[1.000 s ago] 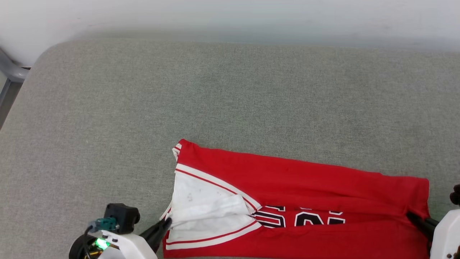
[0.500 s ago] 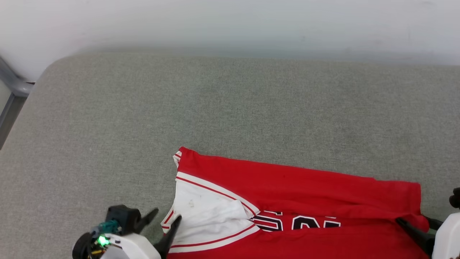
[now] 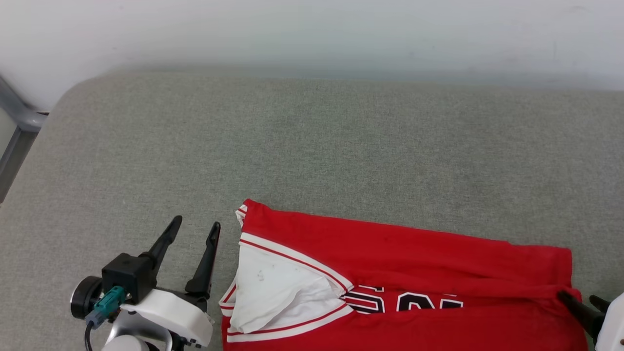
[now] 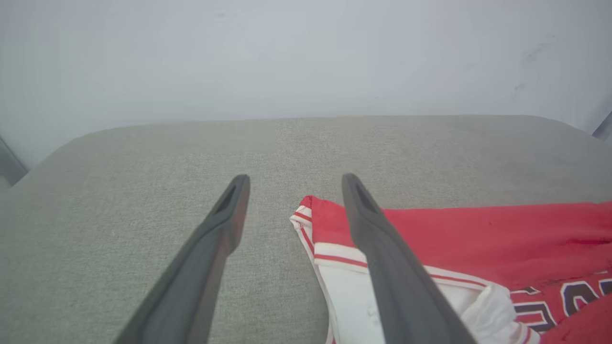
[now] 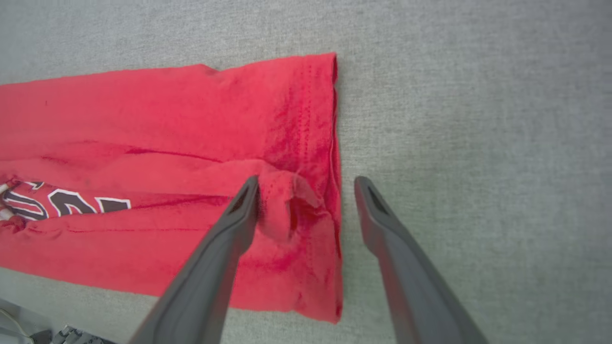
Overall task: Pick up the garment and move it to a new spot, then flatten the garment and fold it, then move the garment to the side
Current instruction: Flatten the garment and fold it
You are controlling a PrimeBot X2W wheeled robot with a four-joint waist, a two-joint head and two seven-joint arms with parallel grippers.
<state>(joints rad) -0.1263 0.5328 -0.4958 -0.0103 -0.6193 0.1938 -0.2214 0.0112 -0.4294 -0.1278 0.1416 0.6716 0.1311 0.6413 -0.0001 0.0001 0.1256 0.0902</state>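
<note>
Garment: the garment [image 3: 414, 273] is lying flat on the desk [image 3: 312, 146], folded into a long band running from the lower centre to the lower right of the head frame, its lower edge cut off by the frame bottom.
Panel: a white panel [image 3: 273, 287] with red-striped trim is lying on the band's left end, partly doubled over on itself.
Print: black, white-edged print [image 3: 404, 302] is showing in a fold near the bottom centre, only partly readable.
Left claw: the left claw [image 3: 196, 223] is standing at the lower left of the head frame with its fingers spread apart and gripping nothing; it is sitting just left of the panel. In the left wrist frame [image 4: 294, 177] bare desk is showing between the fingers, and the garment [image 4: 478, 234] is lying at the lower right.
Right claw: the right claw [image 3: 576, 296] is showing at the lower right corner, fingers apart. In the right wrist frame [image 5: 306, 179] it is straddling the hem [image 5: 334, 143]: one finger is over a raised pucker [image 5: 287, 205] of red cloth, the other over bare desk. Whether it is touching the cloth I cannot tell.
Backdrop: a pale wall [image 3: 312, 34] is running along the top of the head frame.
</note>
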